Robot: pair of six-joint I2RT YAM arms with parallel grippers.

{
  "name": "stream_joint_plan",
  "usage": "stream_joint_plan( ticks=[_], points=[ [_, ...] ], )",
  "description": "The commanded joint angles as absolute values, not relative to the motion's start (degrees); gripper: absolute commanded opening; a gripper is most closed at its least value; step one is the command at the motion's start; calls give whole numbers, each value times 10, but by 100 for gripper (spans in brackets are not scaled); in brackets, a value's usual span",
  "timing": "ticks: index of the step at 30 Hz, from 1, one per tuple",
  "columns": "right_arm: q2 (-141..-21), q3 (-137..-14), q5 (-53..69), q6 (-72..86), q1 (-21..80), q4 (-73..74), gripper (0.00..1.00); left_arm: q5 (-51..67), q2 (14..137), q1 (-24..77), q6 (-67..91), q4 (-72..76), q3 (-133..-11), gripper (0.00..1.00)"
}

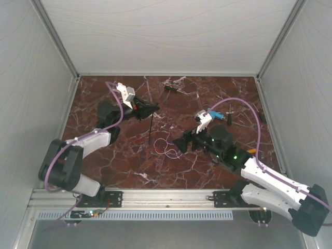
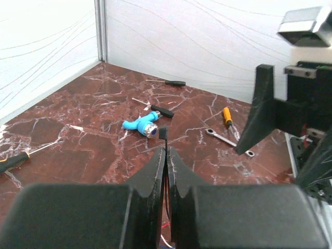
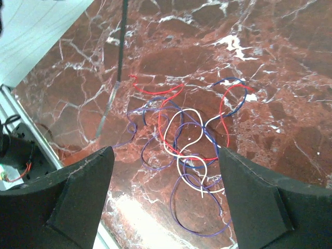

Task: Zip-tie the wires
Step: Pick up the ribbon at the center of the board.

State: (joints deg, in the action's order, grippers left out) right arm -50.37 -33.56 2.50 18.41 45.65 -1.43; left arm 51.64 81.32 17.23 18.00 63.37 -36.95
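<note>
Wires [image 3: 182, 151]: loose tangle lying flat mid-tabletop [image 1: 124, 166], unbound. Right end effector [image 1: 177, 146]: jaws wide, well above the table to the right of the tangle, holding nothing. Left end effector [image 2: 166, 153]: clamped on a black zip tie [image 3: 121, 52], its tip hanging just beside the wires. Recommendation: pinch where most strands cross and lift the bundle slightly, so the tie tip can pass beneath.
</note>
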Motion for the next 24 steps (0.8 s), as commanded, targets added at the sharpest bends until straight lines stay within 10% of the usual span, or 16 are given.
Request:
stream_joint_plan(
  ticks=[1,24],
  points=[
    [-468,-319,-20,201,453,-68,80,550,885,165,139,760,-425,0],
    [-410,-291,-2,206,448,-55,79,492,1205,147,178,915,-609,0]
  ],
)
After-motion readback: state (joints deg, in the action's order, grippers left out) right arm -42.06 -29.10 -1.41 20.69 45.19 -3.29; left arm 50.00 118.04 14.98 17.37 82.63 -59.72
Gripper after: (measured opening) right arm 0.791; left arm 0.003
